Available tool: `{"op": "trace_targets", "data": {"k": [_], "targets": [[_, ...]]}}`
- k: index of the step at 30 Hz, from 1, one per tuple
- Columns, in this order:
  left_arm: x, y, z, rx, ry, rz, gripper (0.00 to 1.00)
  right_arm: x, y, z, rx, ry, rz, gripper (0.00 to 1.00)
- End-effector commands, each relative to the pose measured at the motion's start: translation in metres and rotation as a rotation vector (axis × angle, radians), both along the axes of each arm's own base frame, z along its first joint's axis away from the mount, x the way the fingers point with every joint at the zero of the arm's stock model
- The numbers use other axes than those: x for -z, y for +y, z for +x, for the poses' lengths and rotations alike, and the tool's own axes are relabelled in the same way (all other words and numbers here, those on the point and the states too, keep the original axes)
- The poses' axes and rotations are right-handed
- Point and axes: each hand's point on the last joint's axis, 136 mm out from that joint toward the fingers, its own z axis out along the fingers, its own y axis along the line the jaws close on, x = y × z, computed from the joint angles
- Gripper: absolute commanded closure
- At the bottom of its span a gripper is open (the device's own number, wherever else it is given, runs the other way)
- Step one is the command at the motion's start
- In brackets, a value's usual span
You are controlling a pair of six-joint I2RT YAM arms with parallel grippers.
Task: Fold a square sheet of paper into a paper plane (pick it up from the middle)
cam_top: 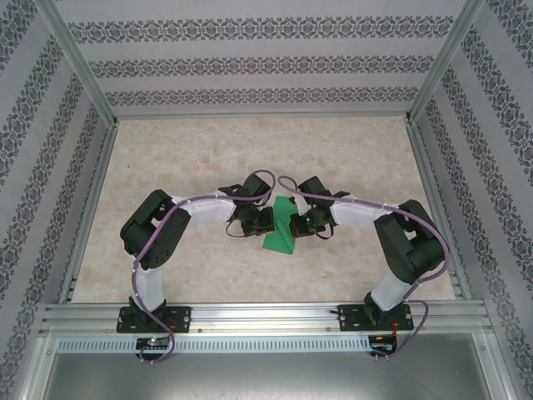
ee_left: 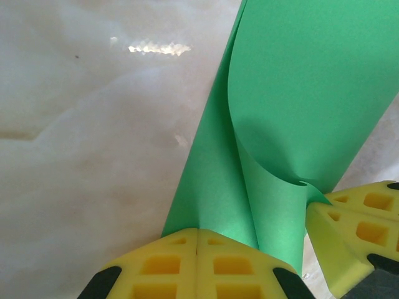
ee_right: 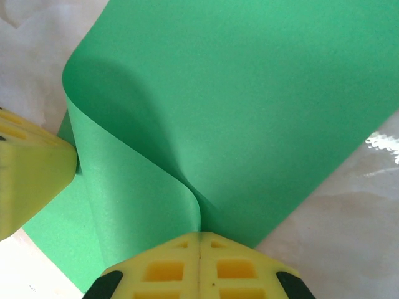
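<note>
In the top view, the green sheet of paper (cam_top: 279,236) is being held over the middle of the table (cam_top: 191,158). It sits between the left gripper (cam_top: 265,222) and the right gripper (cam_top: 297,223), which are facing each other from either side, close together. The sheet is being shown as a small green wedge, wider toward the arm bases. The fingers are too small and too covered by the wrists here, so the grip probably cannot be read from this view.

In the left wrist view, the left gripper (ee_left: 197,249) is being seen with its two yellow fingers (ee_left: 159,265) pressed flat together, with no gap between the pads. The sheet of paper (ee_left: 299,87) is being pinched at the line where they meet. From there the paper is running up and away, and it is being curled over into a soft loop rather than a sharp crease. A yellow finger of the right gripper (ee_left: 358,227) is being pressed against the curled corner at the lower right. The pale, glossy table (ee_left: 81,156) is lying behind.

In the right wrist view, the right gripper (ee_right: 199,258) is likewise being seen fully closed, fingers (ee_right: 165,271) together. The rounded bend of the sheet of paper (ee_right: 262,106) is being clamped at their seam. A finger of the left gripper (ee_right: 31,171) is touching the paper's left edge. The table (ee_right: 340,233) is showing at the lower right.
</note>
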Motion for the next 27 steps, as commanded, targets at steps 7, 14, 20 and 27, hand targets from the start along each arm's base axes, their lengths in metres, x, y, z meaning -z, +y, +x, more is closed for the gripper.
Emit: {"op": "trace_targets", "data": {"k": [7, 14, 20, 27], "targets": [[0.019, 0.016, -0.006, 0.012, 0.005, 0.125, 1.00, 0.011, -0.013, -0.003, 0.012, 0.012, -0.083, 0.97], [0.016, 0.022, -0.005, 0.008, -0.010, 0.149, 1.00, 0.015, -0.012, -0.004, 0.012, 0.023, -0.078, 0.97], [-0.010, 0.011, 0.004, -0.001, -0.067, 0.083, 0.98, 0.015, -0.010, -0.004, 0.006, 0.028, -0.066, 0.97], [-0.038, 0.000, 0.013, -0.030, -0.147, -0.026, 0.97, 0.015, -0.009, -0.005, 0.003, 0.030, -0.060, 0.97]]}}
